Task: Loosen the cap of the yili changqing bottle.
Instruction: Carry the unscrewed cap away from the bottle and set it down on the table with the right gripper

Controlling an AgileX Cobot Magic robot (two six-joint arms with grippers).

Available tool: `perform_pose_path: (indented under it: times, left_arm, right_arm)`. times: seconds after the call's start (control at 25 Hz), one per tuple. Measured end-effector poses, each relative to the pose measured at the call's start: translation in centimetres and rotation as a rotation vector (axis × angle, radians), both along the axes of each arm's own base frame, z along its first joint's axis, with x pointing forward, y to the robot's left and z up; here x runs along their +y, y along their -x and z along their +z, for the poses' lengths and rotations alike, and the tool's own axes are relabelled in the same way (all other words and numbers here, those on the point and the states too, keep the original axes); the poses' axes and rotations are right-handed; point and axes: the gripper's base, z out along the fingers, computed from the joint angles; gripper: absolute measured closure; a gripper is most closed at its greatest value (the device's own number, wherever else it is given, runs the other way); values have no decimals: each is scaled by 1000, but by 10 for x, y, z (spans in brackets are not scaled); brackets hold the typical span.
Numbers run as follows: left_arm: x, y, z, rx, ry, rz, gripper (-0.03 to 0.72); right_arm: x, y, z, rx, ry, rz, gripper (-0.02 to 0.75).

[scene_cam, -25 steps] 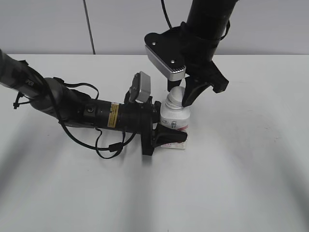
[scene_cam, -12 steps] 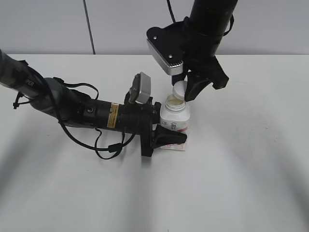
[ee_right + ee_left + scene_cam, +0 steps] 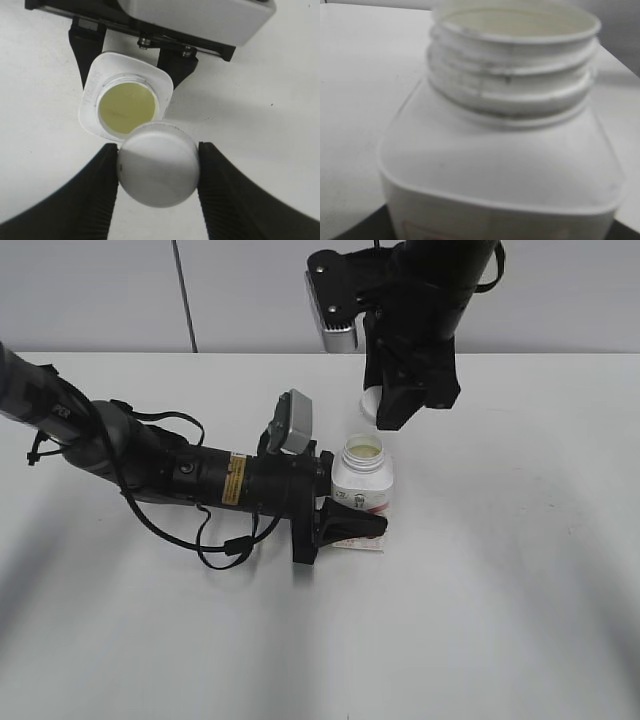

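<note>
The yili changqing bottle (image 3: 362, 480) stands upright on the white table, its neck open and a yellowish inside showing (image 3: 127, 106). My left gripper (image 3: 345, 518) is shut on the bottle's lower body; the left wrist view shows only the threaded neck and shoulders (image 3: 510, 100). My right gripper (image 3: 385, 405) is shut on the white cap (image 3: 158, 164) and holds it above and behind the bottle, apart from the neck. In the exterior view only a sliver of the cap (image 3: 370, 402) shows beside the fingers.
The left arm (image 3: 170, 465) lies low along the table on the left with loose black cables (image 3: 225, 545). The right arm (image 3: 425, 300) hangs down from above at the back. A grey wall stands behind the table edge.
The right gripper has lifted the cap off the bottle's neck and risen up and back with it. The bottle's mouth now stands open. The left arm has not moved.
</note>
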Motion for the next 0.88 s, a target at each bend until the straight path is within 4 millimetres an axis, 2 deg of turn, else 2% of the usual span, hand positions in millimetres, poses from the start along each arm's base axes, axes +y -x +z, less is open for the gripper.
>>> perform_pose_path:
  times: [0.2, 0.36, 0.88]
  left_arm:
    - [0, 0, 0, 0, -1, 0, 301]
    - [0, 0, 0, 0, -1, 0, 301]
    - [1, -3, -4, -12, -46, 30, 302]
  right_arm:
    - [-2, -1, 2, 65, -31, -275, 351]
    - [-13, -7, 2, 111, -58, -462, 351]
    - [-120, -55, 1, 223, -226, -1090, 351]
